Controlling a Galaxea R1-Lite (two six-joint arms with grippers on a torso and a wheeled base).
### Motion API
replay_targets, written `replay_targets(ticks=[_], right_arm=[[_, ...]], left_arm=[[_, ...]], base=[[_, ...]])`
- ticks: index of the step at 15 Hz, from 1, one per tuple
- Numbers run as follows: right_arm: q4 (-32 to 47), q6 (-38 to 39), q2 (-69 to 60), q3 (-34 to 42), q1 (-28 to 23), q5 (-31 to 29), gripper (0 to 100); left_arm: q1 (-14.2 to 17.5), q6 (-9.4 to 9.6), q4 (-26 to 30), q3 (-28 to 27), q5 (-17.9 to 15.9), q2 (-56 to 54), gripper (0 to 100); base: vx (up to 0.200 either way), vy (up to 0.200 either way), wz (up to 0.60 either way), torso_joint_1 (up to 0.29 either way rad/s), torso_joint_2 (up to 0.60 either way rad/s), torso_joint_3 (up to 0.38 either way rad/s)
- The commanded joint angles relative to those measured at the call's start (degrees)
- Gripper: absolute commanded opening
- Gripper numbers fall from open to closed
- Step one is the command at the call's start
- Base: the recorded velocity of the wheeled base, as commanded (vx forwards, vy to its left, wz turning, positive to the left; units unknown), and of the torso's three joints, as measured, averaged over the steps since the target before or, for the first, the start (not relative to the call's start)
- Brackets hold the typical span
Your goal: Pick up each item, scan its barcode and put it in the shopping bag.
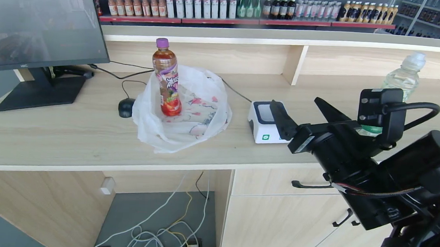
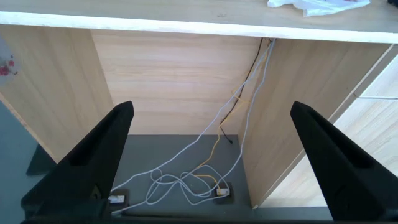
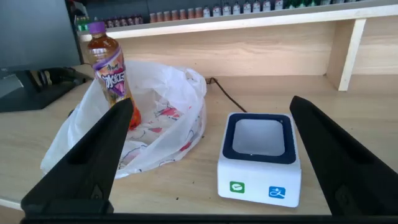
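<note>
A tea bottle (image 1: pixel 166 78) with a purple cap stands upright inside the white shopping bag (image 1: pixel 201 118) on the wooden counter. The bottle (image 3: pixel 110 73) and the bag (image 3: pixel 163 130) also appear in the right wrist view. A clear water bottle (image 1: pixel 403 76) stands at the far right of the counter, partly hidden behind my right arm. The white barcode scanner (image 1: pixel 264 122) sits right of the bag. My right gripper (image 1: pixel 295 103) hovers open and empty just right of the scanner (image 3: pixel 260 158). My left gripper (image 2: pixel 211 109) is open and empty at about counter height, facing the recess under the counter.
A monitor (image 1: pixel 39 17) and a black mouse (image 1: pixel 125 107) sit left of the bag. A raised shelf with a wooden divider (image 1: pixel 296 63) runs along the counter's back. Loose cables (image 2: pixel 199 180) lie on the floor under the counter. Drawers with handles (image 1: pixel 311 185) are below the right arm.
</note>
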Motion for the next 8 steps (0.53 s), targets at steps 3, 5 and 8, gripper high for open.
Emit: replay_targets(ticks=[3, 5, 8], right_arm=[[-0.03, -0.21, -0.31, -0.11, 0.03, -0.01, 100], [-0.03, -0.3, -0.75, -0.11, -0.06, -0.01, 100], [-0.03, -0.65, -1.28, -0.02, 0.03, -0.01, 100]], left_arm=[[0.04, -0.02, -0.02, 0.0, 0.0, -0.02, 100], [0.04, -0.02, -0.02, 0.0, 0.0, -0.02, 100], [0.04, -0.02, -0.02, 0.0, 0.0, -0.02, 100]], base=[[0.0, -0.2, 0.0, -0.002, 0.0, 0.004], [0.0, -0.2, 0.0, 0.002, 0.01, 0.002], [0.0, -0.2, 0.0, 0.001, 0.0, 0.004]])
